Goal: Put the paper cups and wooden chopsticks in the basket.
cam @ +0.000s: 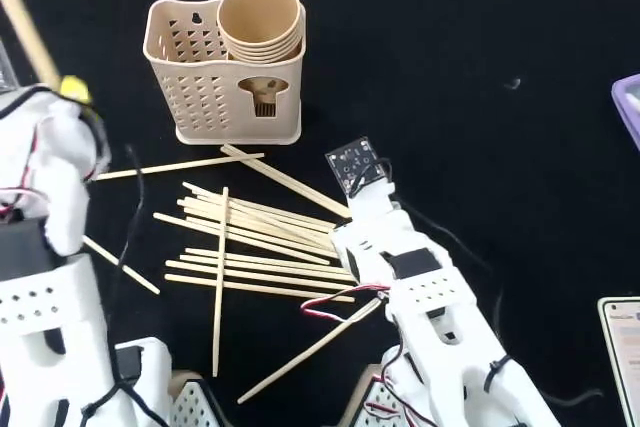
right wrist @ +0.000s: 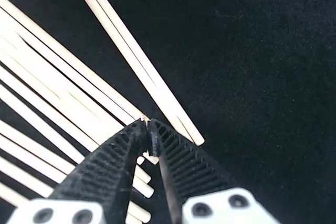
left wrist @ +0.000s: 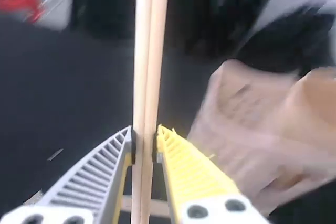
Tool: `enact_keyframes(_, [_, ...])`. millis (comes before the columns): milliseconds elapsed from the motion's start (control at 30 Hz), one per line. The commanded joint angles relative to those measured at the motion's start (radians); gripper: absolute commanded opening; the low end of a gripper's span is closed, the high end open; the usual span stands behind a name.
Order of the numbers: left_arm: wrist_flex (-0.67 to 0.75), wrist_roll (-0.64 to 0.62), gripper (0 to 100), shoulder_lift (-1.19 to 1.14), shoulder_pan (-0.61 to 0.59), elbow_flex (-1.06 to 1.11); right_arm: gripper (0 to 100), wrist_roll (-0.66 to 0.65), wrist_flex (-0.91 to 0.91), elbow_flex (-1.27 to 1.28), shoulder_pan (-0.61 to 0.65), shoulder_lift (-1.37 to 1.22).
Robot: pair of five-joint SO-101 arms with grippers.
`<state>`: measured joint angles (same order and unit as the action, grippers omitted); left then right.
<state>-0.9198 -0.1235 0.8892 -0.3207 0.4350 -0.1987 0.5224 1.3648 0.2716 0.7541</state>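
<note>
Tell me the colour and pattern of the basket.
Beige, with rows of small holes in its walls; the high view shows the basket best.

Closed gripper (right wrist: pixel 148 124) amid chopsticks (right wrist: pixel 134 53)

High overhead; wrist cameras close on chopsticks (right wrist: pixel 131 51)

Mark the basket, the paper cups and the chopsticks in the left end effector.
basket (cam: pixel 215 97): high view, perforated front wall.
paper cups (cam: pixel 258 12): high view, inside the top cup.
chopsticks (left wrist: pixel 144 51): left wrist view, mid-shaft.
</note>
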Motion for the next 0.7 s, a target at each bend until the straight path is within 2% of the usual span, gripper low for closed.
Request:
enact_keyframes(0, [0.258,-0.172,3,-0.037,0.082,-0.059,1.5,-0.011,-0.023,-0.005,-0.011,0.025])
enact_keyframes(167, [0.514,-0.195,3,-0.152,0.127,-0.061,1.5,-0.011,-0.023,-0.005,-0.011,0.025])
enact_keyframes(400, [0.747,-0.201,3,-0.308,0.180,-0.068,1.5,-0.011,-0.023,-0.005,-0.011,0.025])
enact_keyframes(500, [0.806,-0.201,3,-0.350,0.206,-0.068,1.5,-0.011,-0.021,-0.007,-0.011,0.028])
enact_keyframes(667, [0.813,-0.196,3,-0.445,0.242,-0.061,1.5,-0.011,-0.020,-0.005,-0.011,0.030])
